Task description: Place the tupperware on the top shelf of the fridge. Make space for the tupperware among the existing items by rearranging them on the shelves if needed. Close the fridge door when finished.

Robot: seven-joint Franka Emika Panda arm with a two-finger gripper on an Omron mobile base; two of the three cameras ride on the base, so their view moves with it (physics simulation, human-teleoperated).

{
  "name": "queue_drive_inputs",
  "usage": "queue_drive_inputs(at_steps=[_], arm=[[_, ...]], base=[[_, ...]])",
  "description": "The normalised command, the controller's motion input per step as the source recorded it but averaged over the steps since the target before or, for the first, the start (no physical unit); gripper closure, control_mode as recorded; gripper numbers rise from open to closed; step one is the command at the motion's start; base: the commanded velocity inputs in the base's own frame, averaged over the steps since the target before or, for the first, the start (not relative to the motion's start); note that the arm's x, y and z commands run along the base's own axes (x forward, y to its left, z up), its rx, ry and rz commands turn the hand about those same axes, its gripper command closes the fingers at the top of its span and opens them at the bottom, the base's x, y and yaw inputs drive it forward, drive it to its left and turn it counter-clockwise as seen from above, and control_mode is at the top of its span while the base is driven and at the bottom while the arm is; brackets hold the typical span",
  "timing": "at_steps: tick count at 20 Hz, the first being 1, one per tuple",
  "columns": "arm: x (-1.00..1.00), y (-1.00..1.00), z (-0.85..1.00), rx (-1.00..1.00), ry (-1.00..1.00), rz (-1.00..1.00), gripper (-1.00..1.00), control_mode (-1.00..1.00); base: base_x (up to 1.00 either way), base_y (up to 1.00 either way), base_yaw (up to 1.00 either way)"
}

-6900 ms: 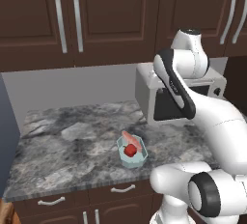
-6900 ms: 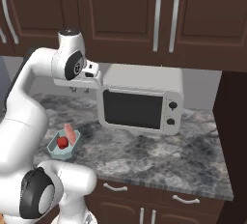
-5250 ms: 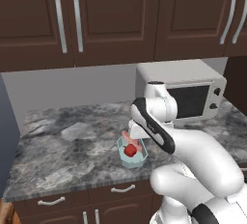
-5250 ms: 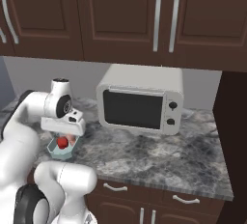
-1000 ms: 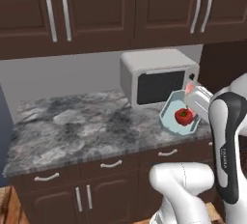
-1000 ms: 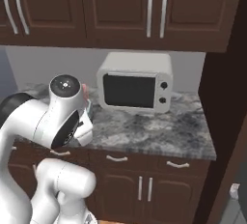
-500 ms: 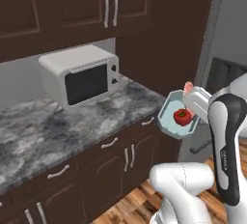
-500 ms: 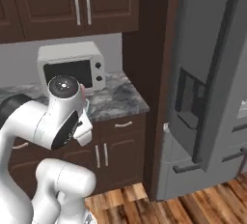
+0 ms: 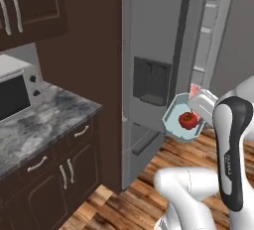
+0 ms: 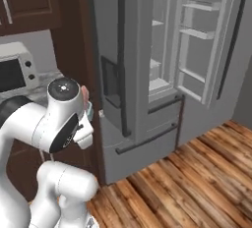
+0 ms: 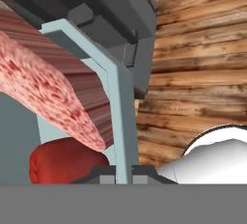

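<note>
Item: the tupperware (image 9: 182,121), a pale teal opaque tub with angled corners. We find it held up in the air in front of the fridge (image 9: 154,65), level with the lower edge of the dark dispenser recess (image 9: 151,81) in the left base view. Contents: a round red food piece (image 9: 187,120) low in the tub and a pink strip (image 9: 194,90) at its upper right edge. In the hand view the tub wall (image 11: 115,117) runs up between the two dark fingertips (image 11: 96,175), with the pink strip (image 11: 48,88) and the red piece (image 11: 65,162) just to its left (both very close to the lens).

Holder: the gripper (image 11: 116,174), clamped on the tub's rim; we see its fingertips set on either side of the wall. The white arm (image 9: 230,144) rises behind the tub on the right of the left base view.

Surroundings: the fridge stands tall and grey, its left door shut, with a long dark bar handle (image 10: 123,60). Its right door (image 10: 206,35) stands open, narrow railed bins along its inner face. Between the doors we note pale shelves (image 10: 157,82) one above another; what sits on them is too small to tell. Below run drawers with horizontal bars (image 10: 147,138).

Further out: a white microwave (image 9: 14,90) on a grey marbled counter (image 9: 44,125), dark wood cabinets (image 9: 54,174) above and below, and a wooden plank floor (image 10: 187,187).
</note>
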Motion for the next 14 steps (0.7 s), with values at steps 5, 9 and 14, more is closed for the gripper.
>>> queue_drive_inputs(at_steps=[5, 9, 14], arm=[[0.0, 0.0, 0.0, 0.0, 0.0, 0.0, 1.0, 1.0], [0.0, 0.0, 0.0, 0.0, 0.0, 0.0, 1.0, 1.0], [0.0, 0.0, 0.0, 0.0, 0.0, 0.0, 1.0, 1.0]], base=[[0.0, -1.0, -0.06], [0.08, -1.0, 0.32], [0.19, -0.93, 0.58]])
